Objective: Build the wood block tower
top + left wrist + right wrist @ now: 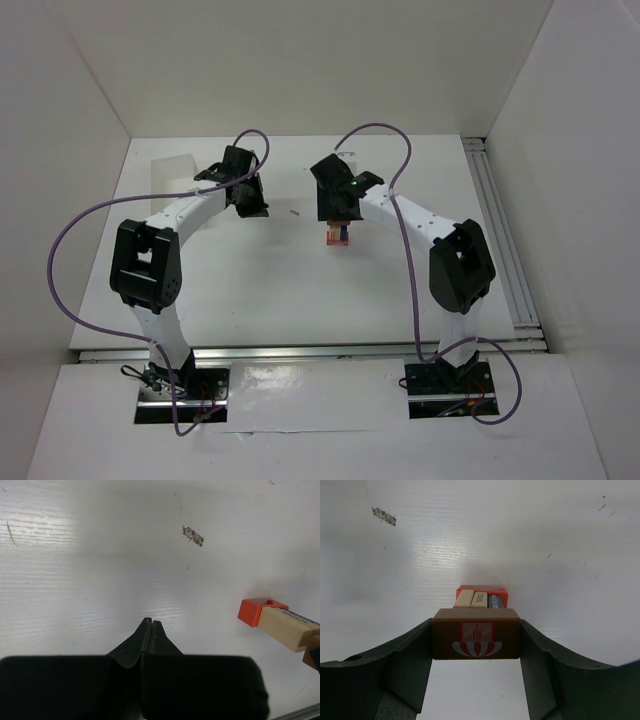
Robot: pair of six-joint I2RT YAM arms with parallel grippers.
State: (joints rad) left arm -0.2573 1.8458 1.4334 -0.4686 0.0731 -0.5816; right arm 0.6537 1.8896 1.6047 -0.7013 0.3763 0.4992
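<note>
Two robot arms are reaching over a white surface (250,290), seen from above. On the left, the left hand (248,195) is hovering with its fingers pressed together, holding nothing; its wrist view is showing the closed fingertips (146,630) above bare surface. The wood block tower (336,237) is standing to that hand's right, well apart from it, near the middle of the surface. In the left wrist view, an orange-red block (252,611) is lying at the bottom with a pale block (285,627) resting on it.

Further right, the right hand (338,215) is hanging directly over the tower and gripping a brown block (476,630) by its two short ends, jaws standing fairly wide around it. In its wrist view, two pale blocks and a blue block (495,601) are lying side by side beneath, their long axes running away from the camera, while the brown block's long axis is crossing them. Whether it is touching them is impossible to tell. The right hand is plainly the nearer one; placing seems to be calling for a straight descent.
</note>
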